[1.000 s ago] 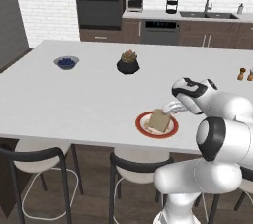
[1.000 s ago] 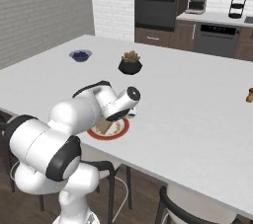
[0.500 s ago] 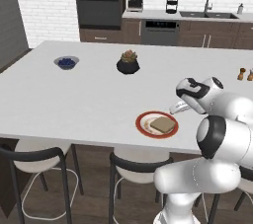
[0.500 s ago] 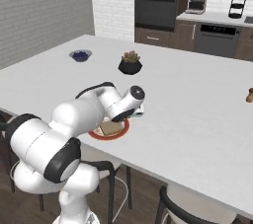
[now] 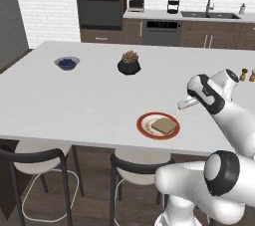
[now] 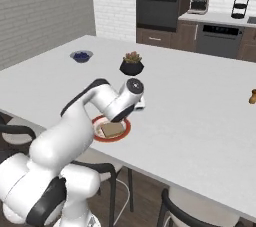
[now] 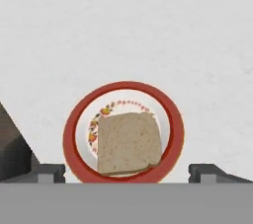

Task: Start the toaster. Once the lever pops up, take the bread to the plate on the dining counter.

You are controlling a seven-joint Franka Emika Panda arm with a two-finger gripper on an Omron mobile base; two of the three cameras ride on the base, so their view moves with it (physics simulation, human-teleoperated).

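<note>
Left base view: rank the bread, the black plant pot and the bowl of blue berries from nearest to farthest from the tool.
1. The bread, on the plate just below and left of the tool.
2. The black plant pot, farther back, mid-counter.
3. The bowl of blue berries, far left.

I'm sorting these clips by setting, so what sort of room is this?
A rendered home kitchen, it seems. A built-in oven and a sink tap line the brick-backed worktop, and in front is a white dining counter with stools, where bread lies on a red-rimmed plate.
</note>
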